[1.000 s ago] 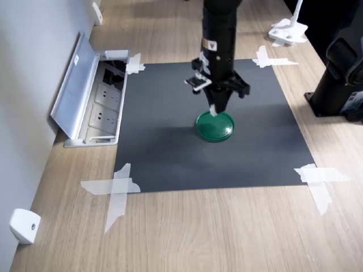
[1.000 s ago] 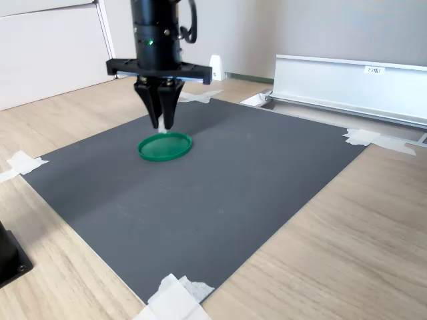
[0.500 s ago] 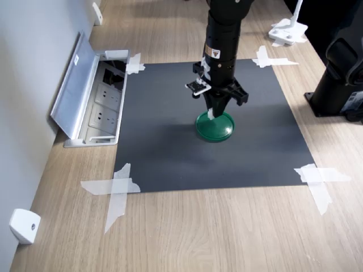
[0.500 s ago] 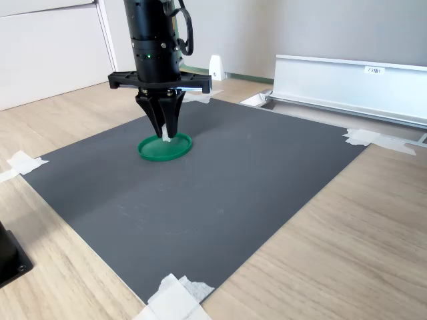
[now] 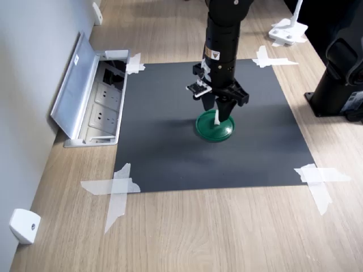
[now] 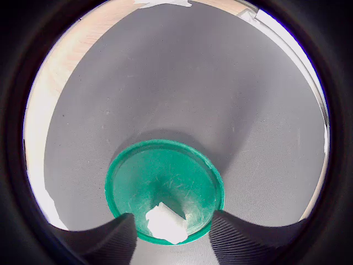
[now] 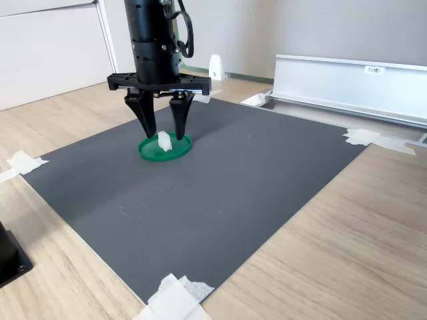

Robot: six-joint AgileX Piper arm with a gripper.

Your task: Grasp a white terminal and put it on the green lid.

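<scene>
The green lid (image 5: 214, 128) (image 7: 150, 151) (image 6: 160, 176) lies flat on the dark grey mat (image 5: 170, 141) (image 7: 220, 193). The white terminal (image 5: 216, 117) (image 7: 163, 141) (image 6: 165, 223) rests inside the lid near its middle, standing on end. My gripper (image 5: 217, 107) (image 7: 163, 128) (image 6: 172, 234) hangs straight above the lid, open, with one finger on each side of the terminal and a gap to each. Neither finger touches the terminal.
An open metal floor box with sockets (image 5: 93, 102) (image 7: 347, 87) borders the mat. White tape strips (image 5: 116, 190) (image 7: 175, 299) hold the mat's corners. A black stand base (image 5: 340, 85) and a small white wedge block (image 5: 24, 225) sit on the wooden surface.
The fingers, shut on the terminal a second ago, came down onto the lid and spread apart. The terminal now stands free on the lid.
</scene>
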